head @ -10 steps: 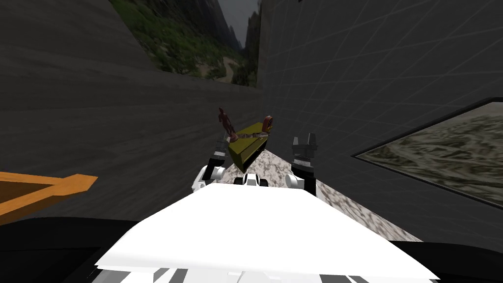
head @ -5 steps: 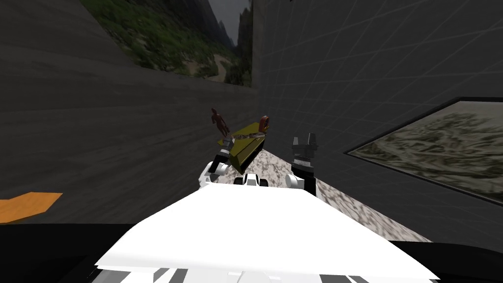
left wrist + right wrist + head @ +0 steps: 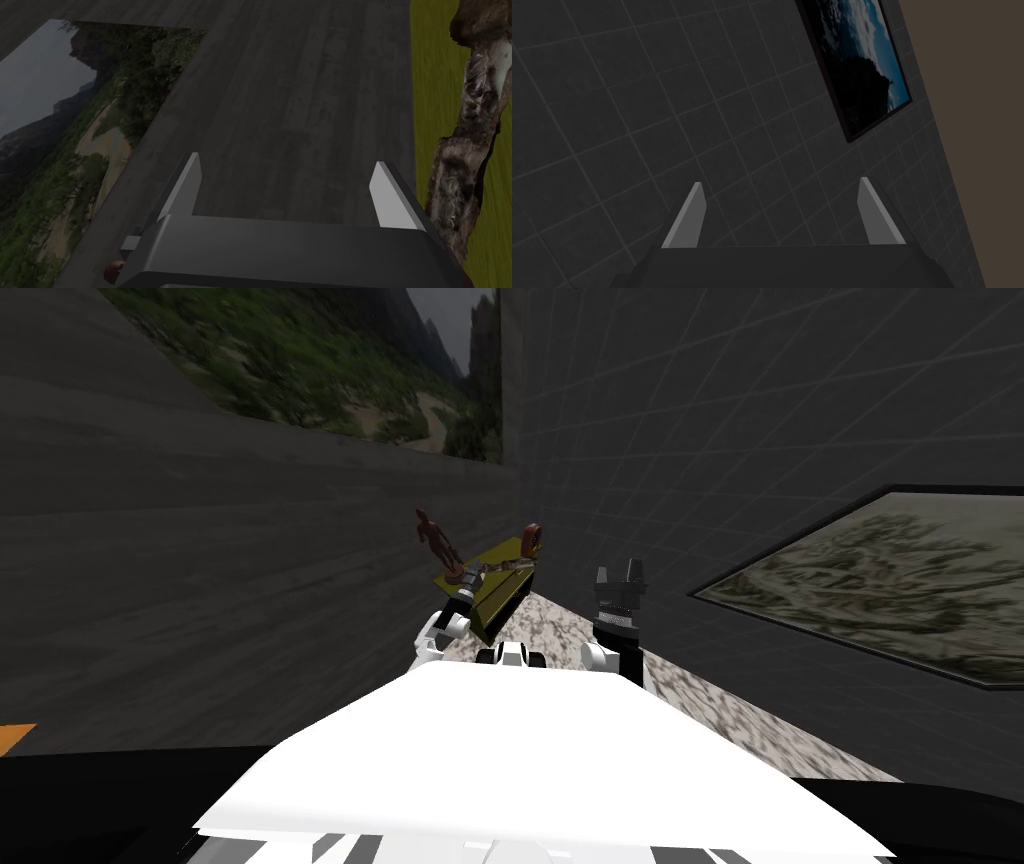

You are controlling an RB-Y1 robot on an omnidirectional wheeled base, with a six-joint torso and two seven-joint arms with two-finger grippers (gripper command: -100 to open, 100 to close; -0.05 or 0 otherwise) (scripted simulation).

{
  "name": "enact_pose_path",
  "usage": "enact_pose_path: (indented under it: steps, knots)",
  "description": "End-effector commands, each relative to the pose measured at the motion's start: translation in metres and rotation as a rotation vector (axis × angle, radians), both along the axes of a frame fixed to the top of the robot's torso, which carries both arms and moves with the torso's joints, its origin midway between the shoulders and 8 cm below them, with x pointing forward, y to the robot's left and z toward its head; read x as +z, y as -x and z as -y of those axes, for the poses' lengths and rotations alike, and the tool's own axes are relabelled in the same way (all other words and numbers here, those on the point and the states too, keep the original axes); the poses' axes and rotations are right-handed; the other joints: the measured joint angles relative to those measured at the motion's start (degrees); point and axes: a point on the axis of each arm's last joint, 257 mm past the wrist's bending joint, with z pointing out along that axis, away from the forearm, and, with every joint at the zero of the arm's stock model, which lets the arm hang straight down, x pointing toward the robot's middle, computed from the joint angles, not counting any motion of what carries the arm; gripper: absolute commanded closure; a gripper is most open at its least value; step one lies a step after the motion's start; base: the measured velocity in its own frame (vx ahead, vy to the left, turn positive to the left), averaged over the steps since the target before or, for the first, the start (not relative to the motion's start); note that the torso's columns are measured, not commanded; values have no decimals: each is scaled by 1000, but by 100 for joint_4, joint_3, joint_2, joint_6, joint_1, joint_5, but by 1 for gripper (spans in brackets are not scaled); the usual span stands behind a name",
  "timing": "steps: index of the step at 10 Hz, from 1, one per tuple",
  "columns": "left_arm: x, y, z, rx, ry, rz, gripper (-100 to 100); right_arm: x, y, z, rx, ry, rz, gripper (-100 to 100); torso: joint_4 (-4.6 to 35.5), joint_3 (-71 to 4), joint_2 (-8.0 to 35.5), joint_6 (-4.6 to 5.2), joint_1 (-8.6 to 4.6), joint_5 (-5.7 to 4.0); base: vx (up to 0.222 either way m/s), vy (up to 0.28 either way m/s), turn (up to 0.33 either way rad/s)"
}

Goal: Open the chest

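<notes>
The chest (image 3: pixel 497 593) is an olive-green box sitting on a speckled, stone-patterned surface (image 3: pixel 700 698), tucked into the corner where a dark planked wall (image 3: pixel 200 578) meets a dark tiled one. A mottled brown and white band (image 3: pixel 472 150) runs across the chest's top. A small dark red figure (image 3: pixel 432 540) stands at the chest's end next to the planked wall. A rounded reddish piece (image 3: pixel 531 538) stands at the chest's far end, close to the tiled wall. I cannot tell whether the lid is raised at all.

The left gripper (image 3: pixel 287 162) is right at the chest's near corner, on the side next to the planked wall. Its two fingers stand wide apart and hold nothing. One of them is just beside the edge of the chest's green top and the mottled band, though I cannot make out whether it touches either. Past the gap between the fingers is only the planked wall beyond the chest. A landscape picture (image 3: pixel 300 358) hangs on that wall, well above the chest.

The right gripper (image 3: pixel 619 570) is held up on the chest's other side, well apart from it and above the speckled surface. Its fingers point upward and are spread just as wide, with nothing between them.
</notes>
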Motion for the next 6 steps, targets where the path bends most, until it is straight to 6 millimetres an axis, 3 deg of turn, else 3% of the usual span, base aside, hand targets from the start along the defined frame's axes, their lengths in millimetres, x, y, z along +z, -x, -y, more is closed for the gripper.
enact_pose_path:
  steps: [1, 6]
  knots:
    - [-23, -17, 18, -34, 12, -86, -100, 0, 0, 0, 0, 0, 0, 0, 0, 1, 1, 3, 1, 1, 43, -19, -145]
    - [-60, -38, 38, -76, 10, -221, -100, 0, 0, 0, 0, 0, 0, 0, 2, 4, 7, 0, 4, 1, 39, -18, -79]
